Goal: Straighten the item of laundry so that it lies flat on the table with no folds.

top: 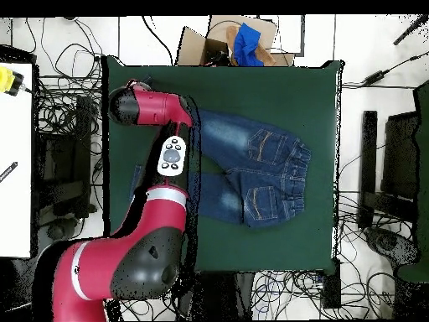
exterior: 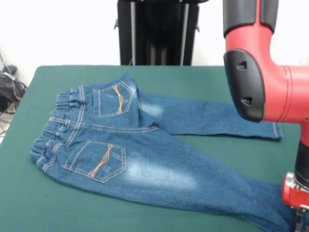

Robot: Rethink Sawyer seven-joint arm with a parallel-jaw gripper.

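Note:
The small blue denim jeans (exterior: 120, 145) lie back side up on the dark green table (exterior: 193, 72), with the gathered waistband at the left and both legs running right. The two orange-stitched back pockets show. The far leg lies flat up to its hem. The near leg runs to the bottom right corner, where its end passes under my arm. A small ridge of cloth stands up by the far pocket. My gripper (exterior: 300, 215) hangs at that leg end, cut off by the picture's edge. In the overhead view the jeans (top: 251, 168) lie mid-table (top: 318, 92) and the red arm hides the gripper.
My red arm (exterior: 263, 72) fills the right side of the front view. The black pedestal (exterior: 157, 31) stands behind the table. In the overhead view a cardboard box (top: 239, 42) with blue cloth sits beyond the table's top edge, with cables and black equipment around.

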